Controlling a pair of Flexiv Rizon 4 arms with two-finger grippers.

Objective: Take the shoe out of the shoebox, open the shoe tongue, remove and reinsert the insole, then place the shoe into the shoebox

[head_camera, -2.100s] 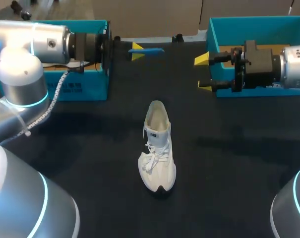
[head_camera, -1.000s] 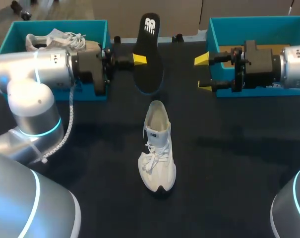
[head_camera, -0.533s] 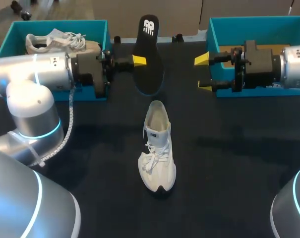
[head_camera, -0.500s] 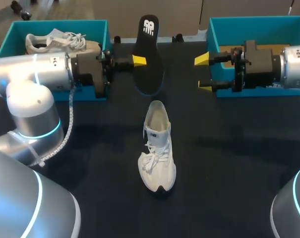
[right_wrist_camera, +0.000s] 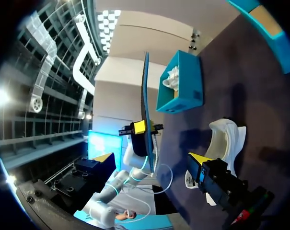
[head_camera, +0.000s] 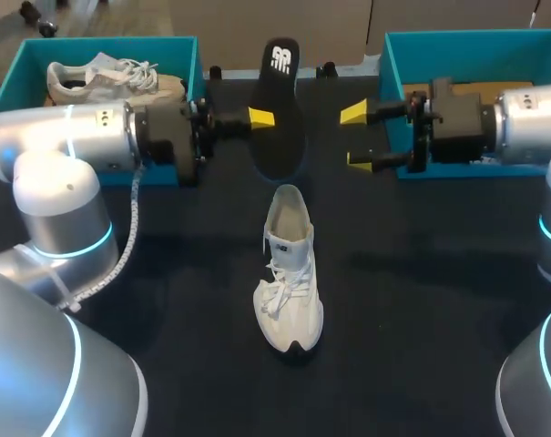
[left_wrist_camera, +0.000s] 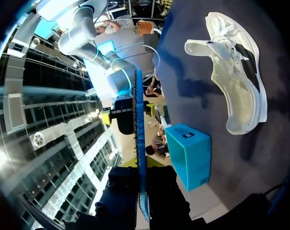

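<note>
The dark bench carries the white lace-up sneaker, upright. My left hand is clamped on the black foam insole, held flat beyond the heel; my right hand gapes empty nearby. I'd bring my right hand to the insole first, then feed the insole toe-end in
</note>
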